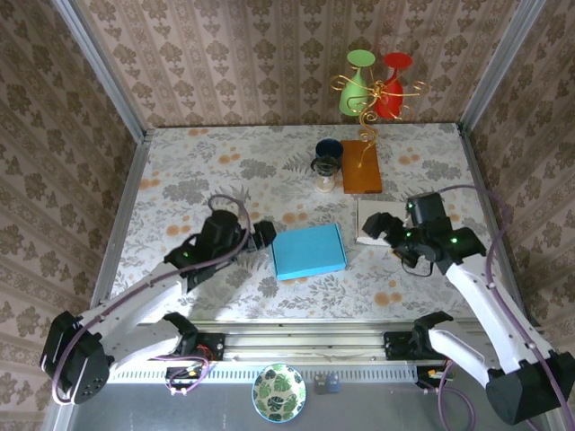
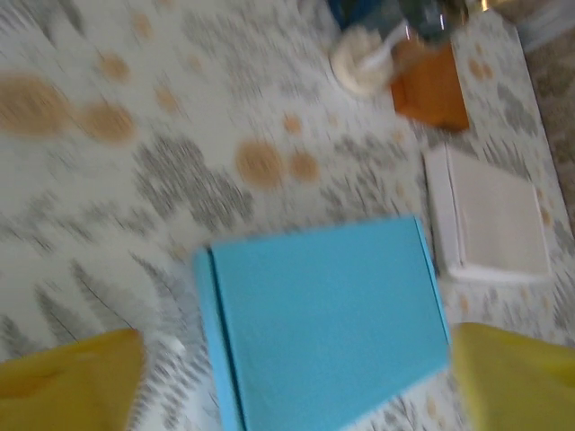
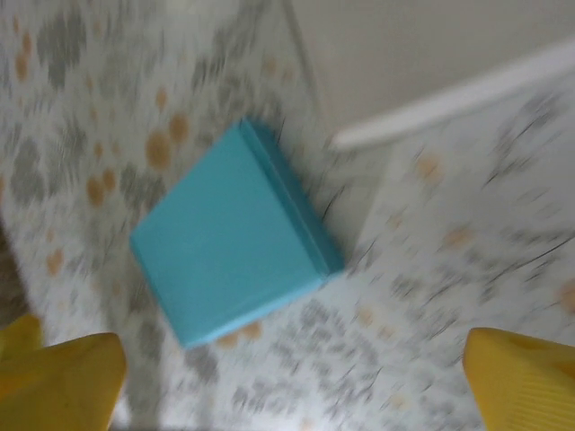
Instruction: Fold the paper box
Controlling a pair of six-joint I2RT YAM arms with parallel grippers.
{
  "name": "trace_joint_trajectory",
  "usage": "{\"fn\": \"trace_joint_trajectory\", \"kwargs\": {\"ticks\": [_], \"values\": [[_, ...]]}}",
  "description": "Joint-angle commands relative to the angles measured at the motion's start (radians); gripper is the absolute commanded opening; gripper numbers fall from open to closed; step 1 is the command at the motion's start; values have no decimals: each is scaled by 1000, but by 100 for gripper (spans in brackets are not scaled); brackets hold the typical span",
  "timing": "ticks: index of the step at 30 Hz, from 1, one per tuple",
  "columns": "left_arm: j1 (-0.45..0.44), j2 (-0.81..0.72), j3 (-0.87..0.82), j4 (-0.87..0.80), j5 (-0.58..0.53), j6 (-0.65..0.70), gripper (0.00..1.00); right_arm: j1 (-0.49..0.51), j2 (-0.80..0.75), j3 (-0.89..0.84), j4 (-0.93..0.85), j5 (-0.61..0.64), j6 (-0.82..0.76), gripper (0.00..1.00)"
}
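The blue paper box [image 1: 308, 251] lies flat and closed in the middle of the floral table [image 1: 198, 162]. My left gripper [image 1: 263, 235] sits just off the box's left edge, open and apart from it. My right gripper [image 1: 388, 239] hangs off the box's right side, also open and holding nothing. In the left wrist view the box [image 2: 323, 314] lies below and between the wide-spread yellow fingers [image 2: 72, 382] of the left gripper [image 2: 296, 346]. The right wrist view has the box [image 3: 229, 242] ahead of the right gripper [image 3: 292, 364], whose yellow fingers [image 3: 526, 382] stand far apart.
A white flat pad [image 1: 368, 218] lies right of the box, under the right gripper. Behind it are an orange-brown block [image 1: 361, 167], a glass cup [image 1: 325, 172] and a dark blue cup [image 1: 329, 148]. A wire ornament with green and red cups [image 1: 375, 85] stands at the back. A leaf-patterned bowl [image 1: 278, 392] sits below the front rail.
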Motion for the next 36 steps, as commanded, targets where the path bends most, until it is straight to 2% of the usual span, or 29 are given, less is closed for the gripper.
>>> {"fn": "trace_joint_trajectory", "kwargs": {"ticks": [1,2,4,6,8,11,14,17,19,23,25,28,36], "values": [[122,5,89,-74,31,181,100,-22,-63,61,-135,352,-179,100],[161,4,100,-71,45,235,100,-27,-89,64,-111,406,-221,100],[203,3,122,-83,1,314,100,-29,-138,41,-52,571,-243,100],[236,9,134,-112,-166,353,100,-38,-192,-33,74,673,-316,100],[246,26,117,-95,-334,407,100,-43,-279,-203,353,693,-478,100],[273,47,64,-18,-425,545,100,-56,-342,-411,630,709,-588,100],[320,66,-11,90,-447,662,100,-83,-291,-534,764,667,-642,100],[384,90,-70,177,-393,748,100,-111,-182,-591,866,600,-670,100],[432,113,-108,247,-319,800,100,-117,-117,-647,1025,566,-711,100],[524,191,-189,417,-178,811,100,-165,29,-639,1215,481,-765,100],[547,228,-222,523,-143,827,100,-196,106,-629,1305,427,-778,100],[573,281,-210,599,-94,848,100,-228,213,-620,1457,387,-770,100],[652,457,-159,817,31,870,100,-250,447,-562,1680,295,-716,100]]}}
